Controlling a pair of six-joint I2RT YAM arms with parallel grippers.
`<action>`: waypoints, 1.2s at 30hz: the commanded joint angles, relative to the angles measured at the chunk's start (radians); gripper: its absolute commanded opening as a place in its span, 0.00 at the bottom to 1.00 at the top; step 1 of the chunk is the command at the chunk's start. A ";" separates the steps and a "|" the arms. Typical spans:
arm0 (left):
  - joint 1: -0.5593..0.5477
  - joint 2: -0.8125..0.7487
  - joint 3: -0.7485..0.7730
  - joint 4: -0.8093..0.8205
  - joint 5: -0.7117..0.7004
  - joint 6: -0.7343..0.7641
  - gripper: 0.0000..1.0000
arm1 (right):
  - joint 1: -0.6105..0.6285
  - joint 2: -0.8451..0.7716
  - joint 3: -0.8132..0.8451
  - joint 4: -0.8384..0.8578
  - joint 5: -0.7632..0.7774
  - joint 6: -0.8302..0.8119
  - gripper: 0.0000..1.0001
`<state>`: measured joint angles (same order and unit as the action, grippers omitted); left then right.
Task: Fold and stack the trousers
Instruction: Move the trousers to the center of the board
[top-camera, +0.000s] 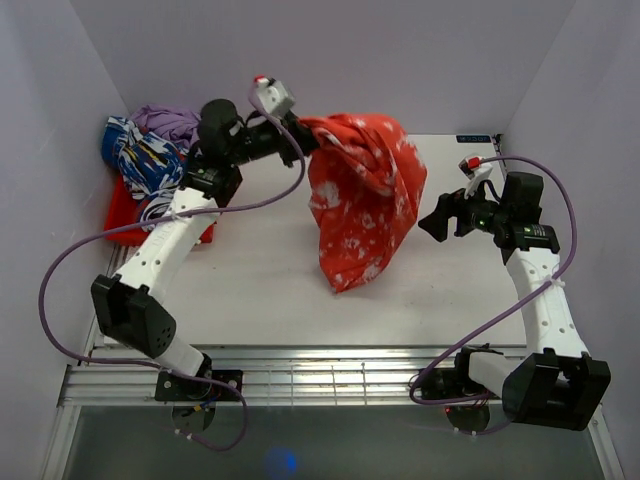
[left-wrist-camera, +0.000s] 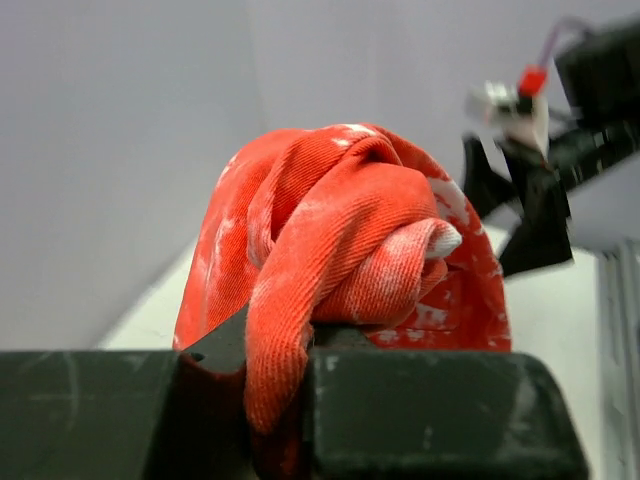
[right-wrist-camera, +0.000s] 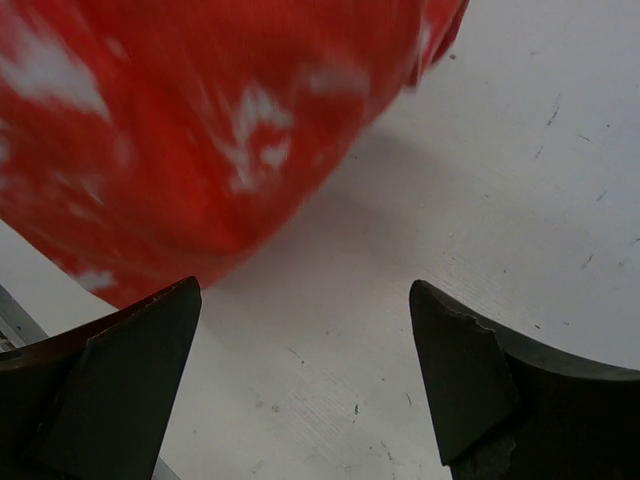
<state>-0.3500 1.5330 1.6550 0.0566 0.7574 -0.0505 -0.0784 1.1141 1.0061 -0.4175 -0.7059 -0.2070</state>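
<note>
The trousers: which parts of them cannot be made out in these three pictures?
- Top view: waistband and leg ends, lost in the folds of the trousers hanging bunched from the left gripper.
- Left wrist view: everything below the clamped bunch, hidden behind the gripper's own fingers.
- Right wrist view: cloth blurred, cut off by the top and left edges.
</note>
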 joint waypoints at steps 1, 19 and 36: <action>-0.072 0.015 -0.145 -0.021 0.005 0.113 0.00 | -0.009 -0.019 0.040 -0.084 0.060 -0.106 0.90; 0.161 0.425 0.221 -0.346 -0.274 -0.003 0.98 | 0.046 0.203 0.186 -0.152 0.045 -0.092 0.93; -0.213 0.065 -0.303 -0.594 -0.194 0.367 0.89 | 0.221 0.687 0.393 -0.026 0.247 0.133 0.83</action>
<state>-0.5526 1.5745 1.3998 -0.5091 0.6312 0.2951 0.1356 1.7931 1.3613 -0.4618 -0.5407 -0.1108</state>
